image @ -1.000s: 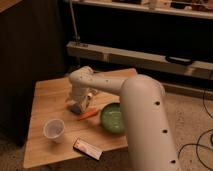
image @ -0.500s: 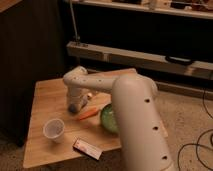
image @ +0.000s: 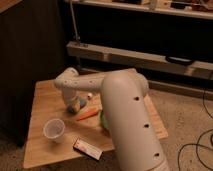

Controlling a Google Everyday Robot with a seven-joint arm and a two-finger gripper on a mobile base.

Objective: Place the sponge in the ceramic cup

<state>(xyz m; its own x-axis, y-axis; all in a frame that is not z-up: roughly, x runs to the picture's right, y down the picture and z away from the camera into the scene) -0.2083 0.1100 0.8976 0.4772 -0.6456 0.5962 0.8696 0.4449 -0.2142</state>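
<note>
End effector (image: 74,105) sits low at the sponge (image: 81,103), likely for a pickup; its grip I cannot tell. The cup (image: 54,129) stands apart.

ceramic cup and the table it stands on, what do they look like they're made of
The ceramic cup looks like glazed ceramic, possibly plastic: pale whitish-grey with a smooth, faintly shiny wall. The table looks like bare wood: warm tan, matte top. The gripper is low over the table's middle, by the blue sponge.
</note>
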